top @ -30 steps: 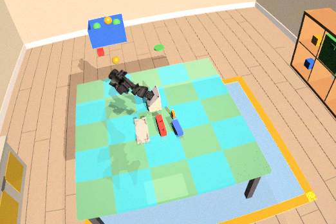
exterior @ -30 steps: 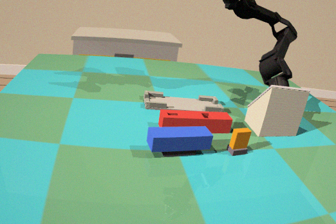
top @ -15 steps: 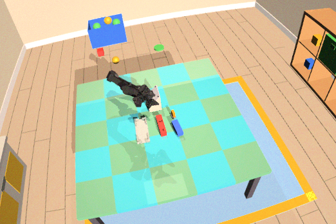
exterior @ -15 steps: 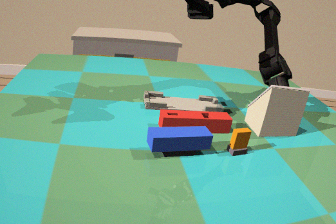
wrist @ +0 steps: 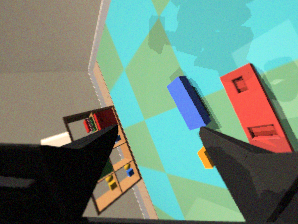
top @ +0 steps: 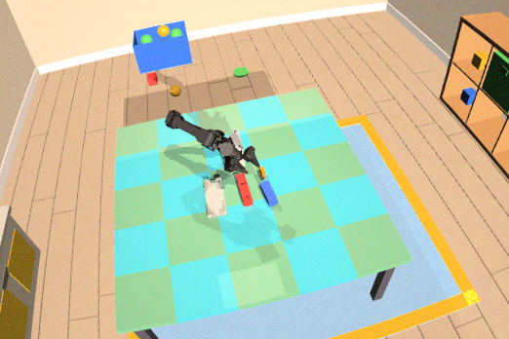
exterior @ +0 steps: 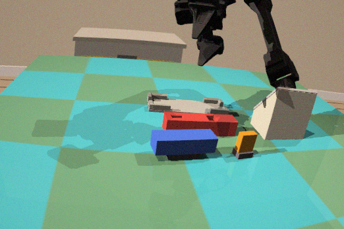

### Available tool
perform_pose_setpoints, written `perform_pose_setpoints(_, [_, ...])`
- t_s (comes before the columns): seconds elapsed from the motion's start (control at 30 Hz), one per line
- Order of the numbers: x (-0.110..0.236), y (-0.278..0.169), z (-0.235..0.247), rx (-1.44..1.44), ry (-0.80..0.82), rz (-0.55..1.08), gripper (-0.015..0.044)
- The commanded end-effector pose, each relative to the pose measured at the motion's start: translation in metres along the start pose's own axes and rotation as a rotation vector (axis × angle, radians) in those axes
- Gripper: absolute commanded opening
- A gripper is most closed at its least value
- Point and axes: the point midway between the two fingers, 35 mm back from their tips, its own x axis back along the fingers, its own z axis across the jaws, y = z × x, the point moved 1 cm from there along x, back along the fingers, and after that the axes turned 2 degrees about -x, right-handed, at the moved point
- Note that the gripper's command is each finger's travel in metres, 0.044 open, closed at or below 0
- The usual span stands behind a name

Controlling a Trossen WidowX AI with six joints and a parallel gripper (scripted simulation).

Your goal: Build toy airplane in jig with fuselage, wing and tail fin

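Observation:
A beige jig (top: pixel 215 198) (exterior: pixel 184 104) lies empty on the checkered table (top: pixel 317 249) (exterior: pixel 99 185). The red fuselage (top: pixel 244 190) (exterior: pixel 199 123) (wrist: pixel 255 107) lies flat on the table beside it, its two sockets facing up. The blue wing (top: pixel 268 193) (exterior: pixel 184 141) (wrist: pixel 189 102) lies next to the fuselage. The small orange tail fin (top: pixel 262 171) (exterior: pixel 245 142) (wrist: pixel 205 157) stands near the wing's end. My gripper (top: pixel 246 162) (exterior: pixel 207 54) (wrist: pixel 158 129) is open and empty. It hangs well above the parts, pointing down towards the wing and fin.
The arm's beige base block (top: pixel 235 138) (exterior: pixel 286 116) stands just behind the parts. A low cabinet (exterior: pixel 128 45) stands beyond the table. On the floor are a blue bin (top: pixel 163 50), a shelf unit (top: pixel 483 84) (wrist: pixel 107 160) and small toys.

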Motion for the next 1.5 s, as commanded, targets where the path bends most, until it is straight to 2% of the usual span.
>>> perform_pose_setpoints(0.0, [-0.022, -0.016, -0.073, 0.492, -0.730, 0.139, 0.0440])
perform_pose_setpoints(0.1, [-0.021, -0.016, -0.078, 0.560, -0.804, 0.158, 0.0440])
perform_pose_setpoints(0.7, [-0.021, -0.016, -0.078, 0.560, -0.804, 0.158, 0.0440])
perform_pose_setpoints(0.9, [-0.056, -0.011, -0.115, 0.560, -0.805, 0.157, 0.0440])
perform_pose_setpoints(1.47, [-0.072, -0.010, -0.131, 0.560, -0.806, 0.156, 0.0440])
